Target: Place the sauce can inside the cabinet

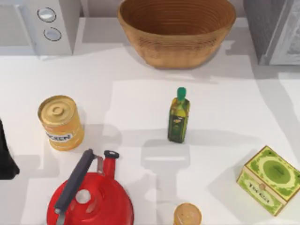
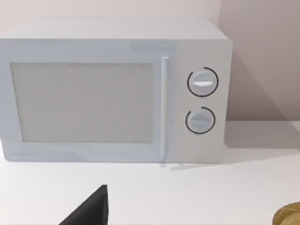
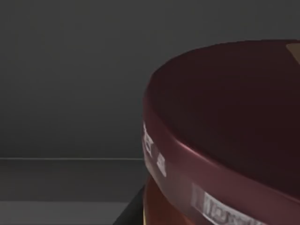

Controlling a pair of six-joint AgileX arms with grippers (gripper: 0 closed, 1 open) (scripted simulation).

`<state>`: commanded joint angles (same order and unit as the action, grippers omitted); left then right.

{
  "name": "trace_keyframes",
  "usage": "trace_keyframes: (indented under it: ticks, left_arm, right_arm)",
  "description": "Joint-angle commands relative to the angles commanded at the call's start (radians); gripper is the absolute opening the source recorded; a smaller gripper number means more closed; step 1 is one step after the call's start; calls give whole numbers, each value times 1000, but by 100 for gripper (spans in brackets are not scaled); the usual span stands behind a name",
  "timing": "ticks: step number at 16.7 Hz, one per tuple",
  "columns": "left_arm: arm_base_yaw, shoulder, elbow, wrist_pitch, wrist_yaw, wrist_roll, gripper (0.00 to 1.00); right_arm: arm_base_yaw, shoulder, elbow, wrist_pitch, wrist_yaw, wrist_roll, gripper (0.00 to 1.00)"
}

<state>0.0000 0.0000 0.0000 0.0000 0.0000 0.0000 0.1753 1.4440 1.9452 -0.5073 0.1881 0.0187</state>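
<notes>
The sauce can (image 3: pixel 225 126) looms very close in the right wrist view, its dark maroon lid on top and a strip of orange-brown body below. Beside that body sits a dark finger (image 3: pixel 131 213) of my right gripper, which is shut on the can. Behind the can are dark grey walls and a flat floor, the inside of the cabinet (image 3: pixel 70 93). In the top view the cabinet (image 1: pixel 274 28) is the grey unit with a pale framed door at the back right corner. My left arm (image 1: pixel 6 154) is parked at the table's left edge.
A white microwave (image 1: pixel 42 23) stands back left and a wicker basket (image 1: pixel 177 28) back centre. An oil bottle (image 1: pixel 178 116) stands mid-table. A yellow tin (image 1: pixel 60 123) is at the left, a red kettle (image 1: pixel 91 197) and a small gold-topped can (image 1: pixel 187 215) at the front, and a green box (image 1: pixel 269 180) at the front right.
</notes>
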Motion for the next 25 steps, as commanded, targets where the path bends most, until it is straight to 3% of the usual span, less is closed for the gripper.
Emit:
trace_keyframes:
  ticks: [19, 25]
  left_arm:
    - [0, 0, 0, 0, 0, 0, 100]
    - [0, 0, 0, 0, 0, 0, 100]
  right_arm:
    - [-66, 402, 338, 61, -61, -1, 0]
    - [-72, 424, 356, 68, -66, -1, 0]
